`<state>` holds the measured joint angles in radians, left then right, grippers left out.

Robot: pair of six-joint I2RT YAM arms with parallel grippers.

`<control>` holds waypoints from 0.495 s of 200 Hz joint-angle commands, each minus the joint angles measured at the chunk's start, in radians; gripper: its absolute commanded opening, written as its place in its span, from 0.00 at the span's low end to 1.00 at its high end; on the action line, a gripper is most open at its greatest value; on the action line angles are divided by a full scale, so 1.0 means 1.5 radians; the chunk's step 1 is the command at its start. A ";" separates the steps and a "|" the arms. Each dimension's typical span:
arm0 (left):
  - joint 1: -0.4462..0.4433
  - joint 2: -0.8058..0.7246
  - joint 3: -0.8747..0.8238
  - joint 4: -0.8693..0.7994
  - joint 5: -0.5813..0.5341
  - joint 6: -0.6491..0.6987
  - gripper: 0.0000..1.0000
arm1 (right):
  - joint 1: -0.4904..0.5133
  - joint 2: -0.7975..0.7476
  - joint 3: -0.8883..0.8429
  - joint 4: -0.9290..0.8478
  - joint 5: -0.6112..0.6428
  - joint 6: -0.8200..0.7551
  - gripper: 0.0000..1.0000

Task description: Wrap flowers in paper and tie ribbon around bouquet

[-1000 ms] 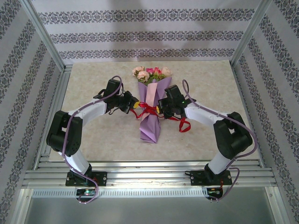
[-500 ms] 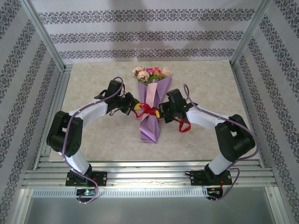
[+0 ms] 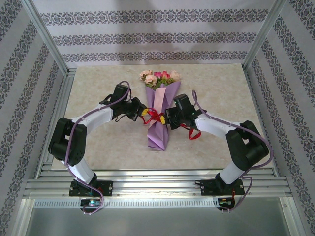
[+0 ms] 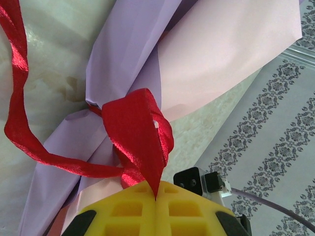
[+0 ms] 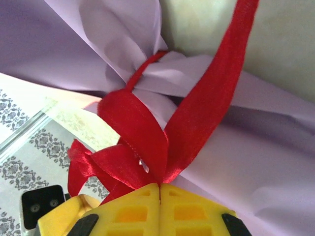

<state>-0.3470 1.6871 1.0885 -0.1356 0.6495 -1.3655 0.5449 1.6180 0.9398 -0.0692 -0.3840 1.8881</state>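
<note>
The bouquet (image 3: pixel 158 129) lies lengthwise in mid-table, a purple paper cone with the flowers (image 3: pixel 158 77) at its far end. The red ribbon (image 3: pixel 155 117) is tied round its waist. My left gripper (image 3: pixel 144 112) sits at the bouquet's left side, shut on a ribbon loop. My right gripper (image 3: pixel 165 119) is at the right side, shut on another loop. In the left wrist view, yellow jaws (image 4: pixel 156 196) pinch the ribbon (image 4: pixel 135 132) in front of the paper (image 4: pixel 123 54). The right wrist view shows the gripper (image 5: pixel 160 186) clamping the ribbon (image 5: pixel 138 132) above the paper (image 5: pixel 98 44).
A loose ribbon tail (image 3: pixel 193 132) curls on the marble tabletop (image 3: pixel 98 142) right of the bouquet, under the right forearm. Patterned walls (image 3: pixel 29 88) and aluminium frame posts enclose the table on three sides.
My right gripper has moved in toward the bouquet with its ribbon loop, so the ribbon bunches closer to the knot. The left gripper has barely shifted.
</note>
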 commanded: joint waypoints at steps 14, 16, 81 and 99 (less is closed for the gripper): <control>-0.010 -0.023 -0.010 -0.031 -0.008 0.022 0.00 | 0.014 -0.035 -0.028 -0.002 -0.006 0.017 0.00; -0.010 -0.024 -0.010 -0.035 -0.009 0.024 0.00 | 0.013 -0.036 -0.030 -0.001 -0.005 0.018 0.00; -0.011 -0.052 -0.046 -0.113 -0.052 0.037 0.00 | 0.015 -0.035 -0.063 0.022 -0.003 0.022 0.00; -0.011 -0.065 -0.046 -0.123 -0.058 0.018 0.05 | 0.015 -0.033 -0.070 0.032 0.001 0.026 0.00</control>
<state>-0.3481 1.6310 1.0286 -0.2588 0.5926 -1.3159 0.5591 1.5692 0.8570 -0.0471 -0.3836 1.9099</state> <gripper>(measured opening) 0.045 0.056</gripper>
